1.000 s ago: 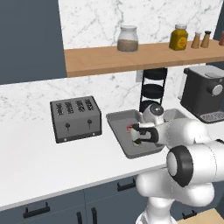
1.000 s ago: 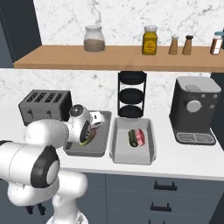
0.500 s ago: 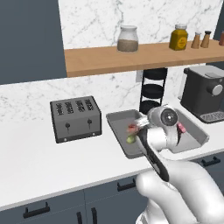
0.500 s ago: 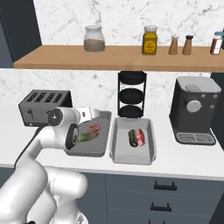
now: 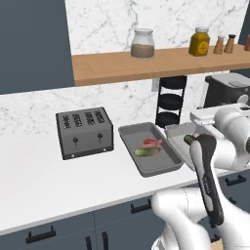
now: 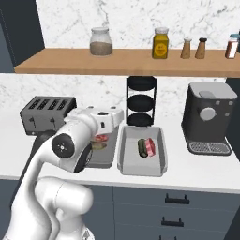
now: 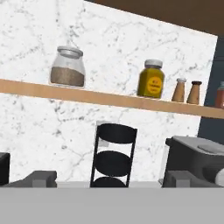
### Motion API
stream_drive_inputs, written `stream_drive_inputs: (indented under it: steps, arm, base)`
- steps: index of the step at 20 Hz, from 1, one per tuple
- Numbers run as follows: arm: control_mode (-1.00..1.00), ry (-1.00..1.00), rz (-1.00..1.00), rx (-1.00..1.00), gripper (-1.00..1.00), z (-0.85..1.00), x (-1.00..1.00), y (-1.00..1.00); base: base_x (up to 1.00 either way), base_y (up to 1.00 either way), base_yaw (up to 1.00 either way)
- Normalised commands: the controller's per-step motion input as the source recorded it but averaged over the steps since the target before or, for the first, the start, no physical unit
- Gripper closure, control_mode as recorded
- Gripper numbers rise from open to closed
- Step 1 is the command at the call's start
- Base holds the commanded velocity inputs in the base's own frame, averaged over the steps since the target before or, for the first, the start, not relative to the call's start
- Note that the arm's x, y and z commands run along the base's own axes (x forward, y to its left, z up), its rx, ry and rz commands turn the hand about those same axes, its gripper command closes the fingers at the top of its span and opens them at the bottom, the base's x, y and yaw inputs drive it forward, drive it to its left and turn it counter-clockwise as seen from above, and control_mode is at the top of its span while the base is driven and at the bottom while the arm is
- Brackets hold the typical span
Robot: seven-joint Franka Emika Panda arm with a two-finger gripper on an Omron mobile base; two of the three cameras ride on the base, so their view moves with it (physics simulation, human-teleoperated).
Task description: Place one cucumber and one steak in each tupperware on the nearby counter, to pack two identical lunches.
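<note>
On the counter (image 6: 197,166), quick rundown:

left tupperware (image 5: 128,135): sits just right of the toaster (image 5: 84,132), with a pinkish steak (image 5: 152,142) and a green cucumber (image 5: 145,151) touching inside.
right tupperware (image 6: 127,161): has its own cucumber (image 6: 141,147) and steak (image 6: 150,147), side by side.
progress: looks packed to me, both lunches match.
gripper (image 7: 109,178): hand is let go, nothing between the tips, pointed at the black tiered rack (image 7: 111,155) and the wall.
steak handling: probably floppy and slick, so pinch across the thick middle.
cucumber handling: stiff, light, rolls easily; grab mid-length across its width.
</note>
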Motion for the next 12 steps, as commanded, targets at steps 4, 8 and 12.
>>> stream_drive_inputs:
  steps: [4,8,12]
  arm:
    - [-1.00,-0.46,0.00,0.34,-1.00,0.71,-1.00,-1.00]
    - [-1.00,-0.25,0.00,0.47,-1.00,0.78,-1.00,-1.00]
    - [-1.00,-0.27,-0.04,0.39,-1.00,0.31,-0.87,-0.82]
  base:
    - [0.00,0.00,0.00]
    - [0.00,0.00,0.00]
    - [0.00,0.00,0.00]
